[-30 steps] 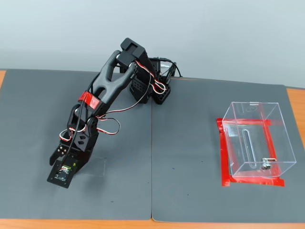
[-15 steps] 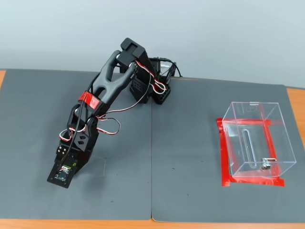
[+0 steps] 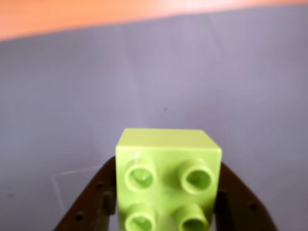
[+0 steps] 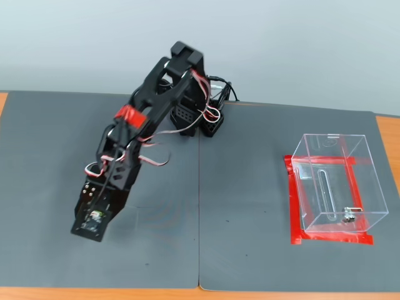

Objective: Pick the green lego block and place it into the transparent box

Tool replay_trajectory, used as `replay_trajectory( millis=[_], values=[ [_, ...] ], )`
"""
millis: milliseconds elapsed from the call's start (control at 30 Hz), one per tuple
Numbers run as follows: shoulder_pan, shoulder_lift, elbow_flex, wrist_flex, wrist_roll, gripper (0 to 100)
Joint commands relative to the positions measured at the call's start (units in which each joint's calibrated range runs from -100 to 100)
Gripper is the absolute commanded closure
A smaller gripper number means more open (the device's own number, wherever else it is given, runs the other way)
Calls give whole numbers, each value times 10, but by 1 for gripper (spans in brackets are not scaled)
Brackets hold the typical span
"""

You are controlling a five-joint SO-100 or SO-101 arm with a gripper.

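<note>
The green lego block [image 3: 168, 180], lime green with four round studs facing the camera, sits between my two dark fingers [image 3: 94, 199] in the wrist view. My gripper [image 3: 166, 204] is shut on it and holds it above the grey mat. In the fixed view my gripper [image 4: 92, 219] hangs over the left half of the mat, and the block is hidden behind it. The transparent box [image 4: 369, 181] stands at the right on red tape [image 4: 294, 206], far from the gripper. It has a slot and a small metal latch on its front wall.
Two dark grey mats [image 4: 250, 187] cover the table, with a seam down the middle. Orange tabletop [image 4: 387, 131] shows at the edges. The arm's base [image 4: 197, 119] stands at the back centre with loose wires.
</note>
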Motion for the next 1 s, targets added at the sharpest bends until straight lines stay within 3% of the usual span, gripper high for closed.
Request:
replay_trajectory(
  millis=[0, 500, 967],
  values=[
    [-31, -95, -8, 19, 2, 91],
    [-180, -236, -3, 80, 2, 91],
    [-434, -380, 111, 72, -3, 91]
  ],
)
